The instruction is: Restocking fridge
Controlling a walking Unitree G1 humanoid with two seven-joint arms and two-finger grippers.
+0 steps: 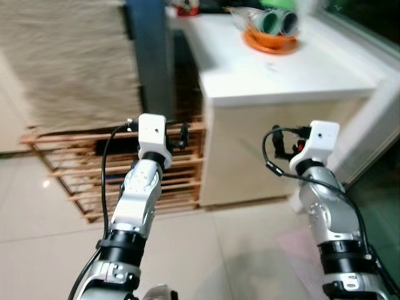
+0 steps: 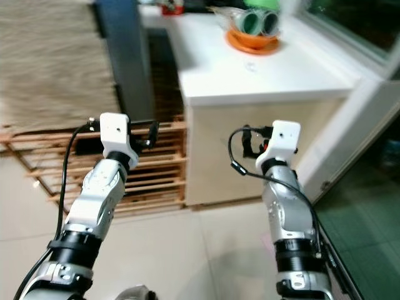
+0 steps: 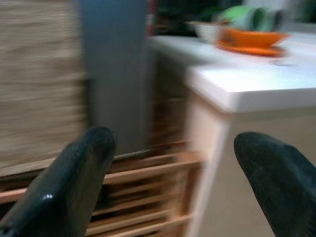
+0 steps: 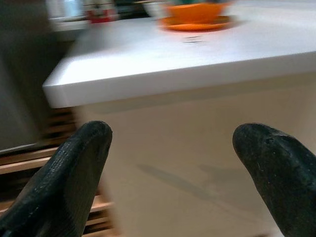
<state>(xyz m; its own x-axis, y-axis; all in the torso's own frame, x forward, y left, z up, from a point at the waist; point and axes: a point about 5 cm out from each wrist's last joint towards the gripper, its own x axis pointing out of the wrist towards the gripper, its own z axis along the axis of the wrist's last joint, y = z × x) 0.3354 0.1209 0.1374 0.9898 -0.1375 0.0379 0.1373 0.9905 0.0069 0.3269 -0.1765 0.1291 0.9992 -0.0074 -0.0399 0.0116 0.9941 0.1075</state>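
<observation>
White tabletop (image 1: 294, 72) occupies the upper right of the frame, carrying an orange dish (image 1: 270, 41) with green cans (image 1: 278, 20). Left hand (image 3: 173, 182) and right hand (image 4: 173, 173) are raised at mid-frame, fingers apart, holding nothing. Wooden rack (image 1: 75, 169) stands at left.

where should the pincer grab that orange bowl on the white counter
Probably by the orange bowl's near rim, coming from above and the front: it sits upright on the white counter, with green containers lying in it, so a centre grip is blocked.

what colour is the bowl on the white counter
Orange bowl on the counter; clearest in the left eye view.
</observation>
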